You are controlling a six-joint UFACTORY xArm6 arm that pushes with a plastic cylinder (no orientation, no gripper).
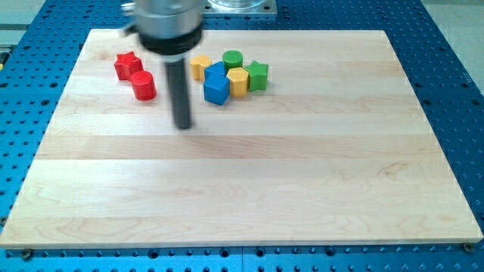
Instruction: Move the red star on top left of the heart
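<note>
**Red star waits upper left; tip must get behind it**

The lower half of the pale wooden board (242, 196) holds nothing that matters to this step. Left of centre, my tip (183, 125) rests on the wood, touching no block. This arm ends in a plain dark rod with no claw, so there are no jaws to be apart, together or clamped.

Further up the frame, a red cylinder block (144, 85) sits up and to the left of my tip. To my tip's upper right, a blue angular block (216, 87) fronts a tight cluster with a yellow hexagonal block (238, 81) and a green star block (258, 74).

Behind these, in the upper left, the red star block (127, 65) lies just beside the red cylinder, at its upper left. The yellow block (200, 66) at the cluster's left edge looks like the heart, though its shape is small to read. A green cylinder block (232, 59) lies farthest back.

The star is well apart from the heart, at about the same height. I judge the best line is to swing left, pass below the red cylinder, reach the star's left side, then push right and slightly upward. Keep the push centred so the star does not spin off, avoid dragging the cylinder along, and stop short of nudging the heart
</note>
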